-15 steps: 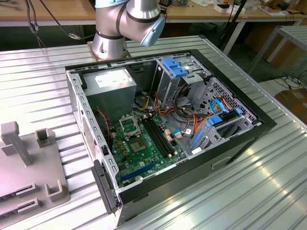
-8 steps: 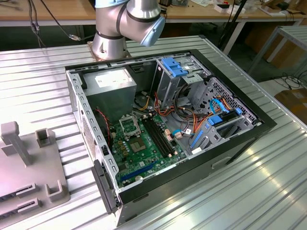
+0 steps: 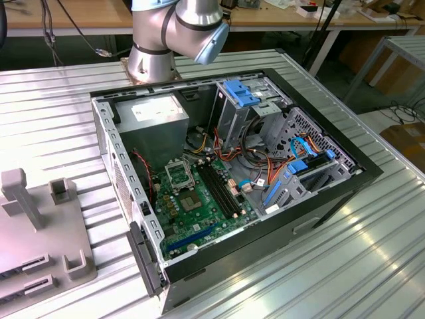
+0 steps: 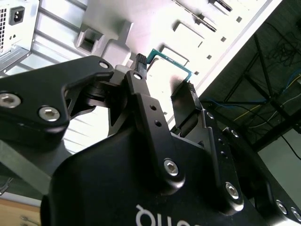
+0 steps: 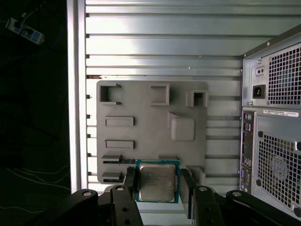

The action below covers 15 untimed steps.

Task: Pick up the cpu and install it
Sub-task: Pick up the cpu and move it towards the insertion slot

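Ribbed metal table, grey fixture tray on it. Gripper looks clamped on the cpu at the tray's edge. Pick step, grasp made. Install calls for square alignment over the socket.

cpu between fingers | cpu over tray | tray beside case | both on table

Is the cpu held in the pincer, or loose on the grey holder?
Held: in the first wrist view the pincer clamps on two opposite edges of the cpu. Whether it is off the grey holder, cannot tell.
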{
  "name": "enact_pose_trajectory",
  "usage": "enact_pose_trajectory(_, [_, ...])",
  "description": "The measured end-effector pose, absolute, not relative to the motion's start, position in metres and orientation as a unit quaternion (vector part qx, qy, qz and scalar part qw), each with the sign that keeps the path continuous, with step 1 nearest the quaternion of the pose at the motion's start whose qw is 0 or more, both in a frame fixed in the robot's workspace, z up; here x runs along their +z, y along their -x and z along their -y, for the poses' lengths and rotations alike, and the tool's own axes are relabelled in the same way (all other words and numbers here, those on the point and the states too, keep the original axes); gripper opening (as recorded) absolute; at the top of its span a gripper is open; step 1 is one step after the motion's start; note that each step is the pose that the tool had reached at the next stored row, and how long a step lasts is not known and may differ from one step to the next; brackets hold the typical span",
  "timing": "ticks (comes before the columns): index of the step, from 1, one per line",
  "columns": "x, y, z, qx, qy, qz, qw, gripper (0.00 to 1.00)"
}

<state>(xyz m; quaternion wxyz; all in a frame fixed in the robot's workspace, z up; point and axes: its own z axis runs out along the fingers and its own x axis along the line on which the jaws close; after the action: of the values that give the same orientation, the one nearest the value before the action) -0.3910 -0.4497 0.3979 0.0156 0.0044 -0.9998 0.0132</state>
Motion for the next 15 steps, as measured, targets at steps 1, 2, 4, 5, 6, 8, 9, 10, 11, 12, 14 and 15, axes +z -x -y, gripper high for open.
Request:
enact_pose_trajectory(1, [0.398, 0.391, 0.4497, 0.013, -0.004, 1.0, 0.016, 0.47])
enact_pose_trajectory(2, [0.3987, 0.3909, 0.4497, 0.013, -0.004, 1.0, 0.016, 0.47])
enact_pose_trajectory(4, [0.4026, 0.3909, 0.4497, 0.013, -0.004, 1.0, 0.016, 0.47])
enact_pose_trajectory(5, [0.4049, 0.3909, 0.4497, 0.013, -0.004, 1.0, 0.016, 0.47])
enact_pose_trajectory(6, [0.4057, 0.3909, 0.4497, 0.013, -0.004, 1.0, 0.016, 0.47])
enact_pose_trajectory(8, [0.4057, 0.3907, 0.4497, 0.013, -0.004, 1.0, 0.016, 0.47])
enact_pose_trajectory(9, [0.4058, 0.3907, 0.4497, 0.013, -0.004, 1.0, 0.016, 0.47])
enact_pose_trajectory(10, [0.4058, 0.3907, 0.4496, 0.013, -0.004, 1.0, 0.016, 0.47])
enact_pose_trajectory(11, [0.4058, 0.3907, 0.4496, 0.013, -0.004, 1.0, 0.016, 0.47])
enact_pose_trajectory(12, [0.4059, 0.3904, 0.4496, 0.013, -0.004, 1.0, 0.016, 0.47])
enact_pose_trajectory(14, [0.4058, 0.3889, 0.4497, 0.013, -0.004, 1.0, 0.016, 0.47])
enact_pose_trajectory(15, [0.4058, 0.3883, 0.4497, 0.013, -0.004, 1.0, 0.016, 0.47])
